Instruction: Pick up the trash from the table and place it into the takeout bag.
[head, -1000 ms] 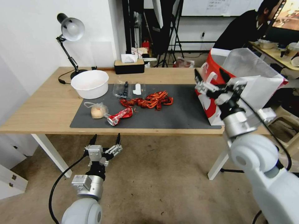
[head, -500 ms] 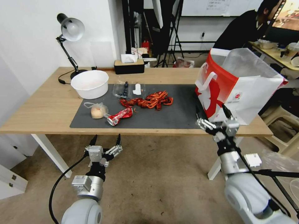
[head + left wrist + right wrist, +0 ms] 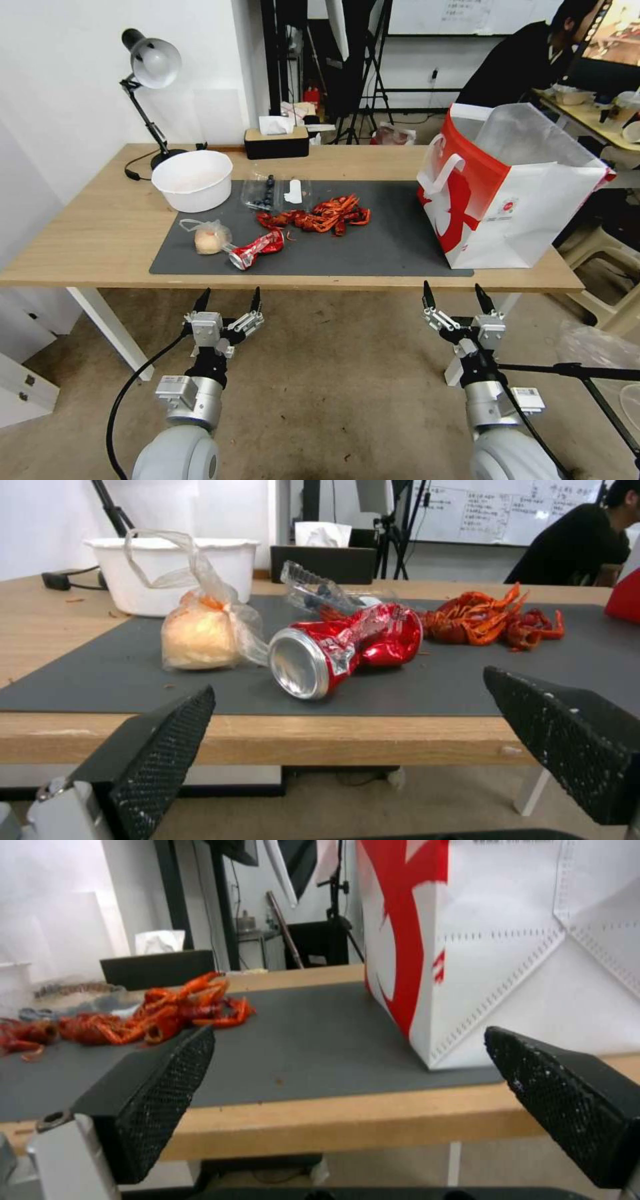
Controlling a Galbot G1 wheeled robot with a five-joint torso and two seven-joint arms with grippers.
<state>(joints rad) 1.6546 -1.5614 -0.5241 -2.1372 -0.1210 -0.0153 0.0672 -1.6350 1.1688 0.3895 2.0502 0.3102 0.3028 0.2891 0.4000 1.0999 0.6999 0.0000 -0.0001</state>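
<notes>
On the table (image 3: 87, 227), on its dark mat (image 3: 393, 240), lies the trash: a crushed red can (image 3: 257, 249) (image 3: 347, 647), a clear bag with a pale orange lump (image 3: 210, 238) (image 3: 197, 635), a pile of red crayfish shells (image 3: 320, 217) (image 3: 167, 1015) and a clear tub of dark berries (image 3: 267, 192). The red-and-white takeout bag (image 3: 507, 193) (image 3: 500, 965) stands open at the mat's right end. My left gripper (image 3: 229, 300) (image 3: 347, 687) hangs open in front of the table's front edge, facing the can. My right gripper (image 3: 455, 297) (image 3: 347, 1035) is open, low before the bag.
A white bowl (image 3: 193, 179) sits at the mat's back left, with a desk lamp (image 3: 150, 63) and a black tissue box (image 3: 277, 143) behind it. White table legs (image 3: 110, 330) stand below. A black stand bar (image 3: 580, 370) crosses the floor at right.
My right arm has dropped from in front of the takeout bag to in front of the table's front edge, gripper open. The left arm and the trash have not moved.
</notes>
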